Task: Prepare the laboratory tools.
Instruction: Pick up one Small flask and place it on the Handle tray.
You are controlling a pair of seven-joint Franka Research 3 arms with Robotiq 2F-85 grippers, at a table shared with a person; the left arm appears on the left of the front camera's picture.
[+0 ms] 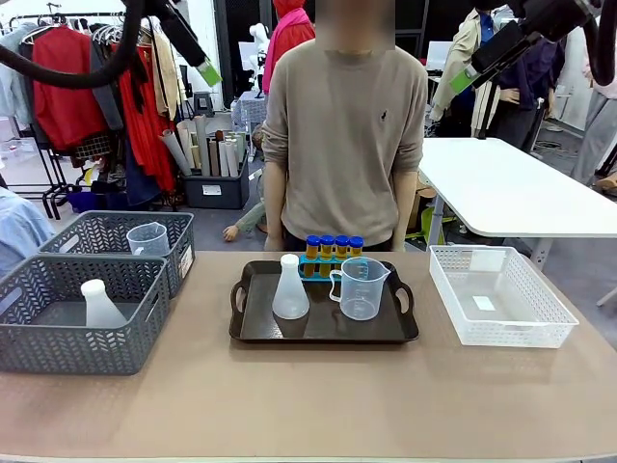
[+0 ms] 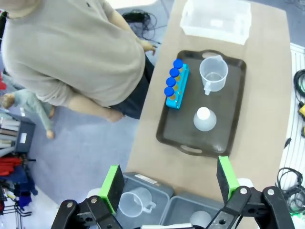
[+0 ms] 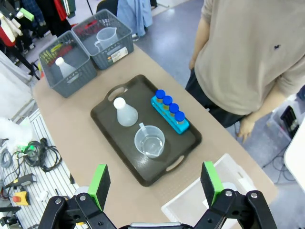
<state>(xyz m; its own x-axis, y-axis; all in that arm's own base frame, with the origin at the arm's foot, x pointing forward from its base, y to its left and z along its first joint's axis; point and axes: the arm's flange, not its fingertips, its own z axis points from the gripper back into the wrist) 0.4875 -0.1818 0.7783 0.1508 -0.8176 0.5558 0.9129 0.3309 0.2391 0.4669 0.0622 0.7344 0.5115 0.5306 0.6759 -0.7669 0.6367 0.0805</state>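
Quick count of what's on the table. One dark tray (image 1: 324, 333) in the middle, and on it: one white conical flask (image 1: 290, 289), one clear beaker with a handle (image 1: 362, 287), and one blue tube rack (image 1: 329, 260) holding four yellow tubes with blue caps (image 1: 334, 244). The rack sits along the tray's far edge, right in front of the person in the beige sweater (image 1: 345, 145).

There are two grey baskets (image 1: 82, 309) side by side, touching each other. The nearer one has a second flask (image 1: 99, 304) in it, the farther one has a second beaker (image 1: 147, 239). So two flasks and two beakers in total. One white basket (image 1: 499, 294) sits on the other side of the tray with nothing but a label on its floor.

Both arms are up high, well clear of everything. The left gripper (image 2: 169, 183) has its green pads spread as wide as they go with nothing between them; in its wrist view the tray lies well ahead of the fingertips, and the two grey baskets sit right down between the jaws. The right gripper (image 3: 155, 183) is likewise spread wide and empty, with the tray ahead of its jaws and the white basket's corner just beside its right finger.
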